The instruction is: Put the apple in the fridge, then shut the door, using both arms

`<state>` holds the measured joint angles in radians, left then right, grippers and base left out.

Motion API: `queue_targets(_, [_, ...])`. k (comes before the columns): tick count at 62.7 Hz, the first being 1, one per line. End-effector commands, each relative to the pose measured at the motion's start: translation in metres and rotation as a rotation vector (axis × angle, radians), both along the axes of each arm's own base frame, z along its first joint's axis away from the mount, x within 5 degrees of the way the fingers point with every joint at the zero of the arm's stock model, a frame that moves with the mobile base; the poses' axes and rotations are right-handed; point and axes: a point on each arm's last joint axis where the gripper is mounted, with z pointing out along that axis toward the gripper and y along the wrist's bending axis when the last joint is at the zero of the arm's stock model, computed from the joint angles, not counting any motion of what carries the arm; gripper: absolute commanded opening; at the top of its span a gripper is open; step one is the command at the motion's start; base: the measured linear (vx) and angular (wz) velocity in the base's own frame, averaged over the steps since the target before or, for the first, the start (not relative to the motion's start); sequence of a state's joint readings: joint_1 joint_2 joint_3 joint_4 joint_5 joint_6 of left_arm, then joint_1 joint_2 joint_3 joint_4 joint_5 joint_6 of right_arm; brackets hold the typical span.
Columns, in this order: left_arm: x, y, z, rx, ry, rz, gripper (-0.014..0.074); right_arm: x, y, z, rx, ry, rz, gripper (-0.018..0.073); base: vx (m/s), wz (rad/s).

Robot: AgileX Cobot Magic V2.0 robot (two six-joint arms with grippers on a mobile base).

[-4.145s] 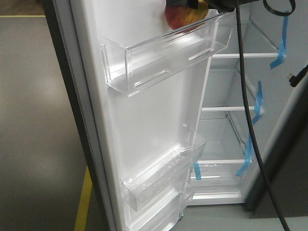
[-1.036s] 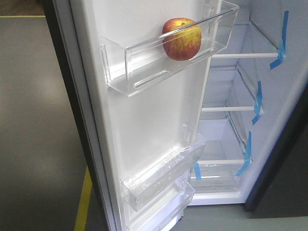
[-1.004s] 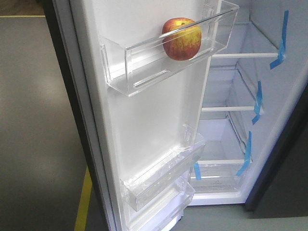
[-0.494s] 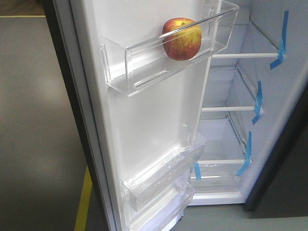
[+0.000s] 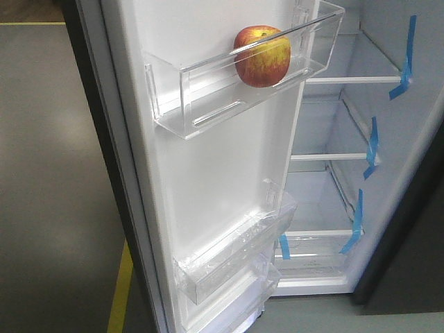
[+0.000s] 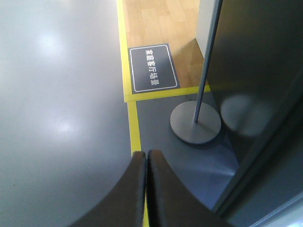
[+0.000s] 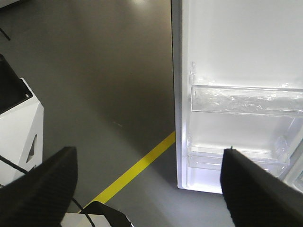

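Observation:
The apple (image 5: 261, 55), red with yellow patches, sits in the upper clear bin (image 5: 208, 90) on the white inner face of the open door (image 5: 208, 187). The fridge (image 5: 347, 139) stands open behind it, white inside, with shelves marked by blue tape. No gripper shows in the front view. In the left wrist view my left gripper (image 6: 146, 156) is shut and empty, pointing at the floor beside the door's dark outer face (image 6: 255, 71). In the right wrist view my right gripper (image 7: 149, 165) is open and empty, its fingers (image 7: 42, 184) wide apart, facing the door's lower bins (image 7: 241, 99).
Yellow floor tape (image 6: 135, 127) runs under the left gripper. A grey round stand base with a pole (image 6: 195, 125) stands near the door. A dark floor sign with white text (image 6: 154, 67) lies further off. A white robot part (image 7: 16, 127) is at the left of the right wrist view.
Four seconds ago a gripper and black cable were at the top of the front view over the apple. They have left the view, and the apple stays in the upper door bin.

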<state>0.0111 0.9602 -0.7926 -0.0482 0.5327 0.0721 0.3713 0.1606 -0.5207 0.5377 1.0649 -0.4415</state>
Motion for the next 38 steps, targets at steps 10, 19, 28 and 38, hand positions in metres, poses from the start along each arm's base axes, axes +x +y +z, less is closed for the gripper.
queue_targets(10, [0.040, 0.001, 0.009, -0.015, -0.060, 0.012, -0.0006, 0.002, 0.001, 0.011, 0.052, -0.037, -0.010, 0.0587, 0.00, 0.00])
queue_targets(19, [0.069, 0.001, 0.001, -0.016, 0.073, 0.007, -0.0006, 0.002, 0.001, 0.011, 0.052, -0.037, -0.010, 0.0587, 0.00, 0.00])
queue_targets(28, [0.102, 0.000, -0.007, -0.032, 0.176, 0.004, -0.0006, 0.002, 0.001, 0.011, 0.052, -0.037, -0.010, 0.0587, 0.00, 0.00])
queue_targets(38, [0.136, -0.007, -0.011, -0.106, 0.249, -0.041, -0.0006, 0.002, 0.001, 0.011, 0.051, -0.035, -0.009, 0.0587, 0.00, 0.00])
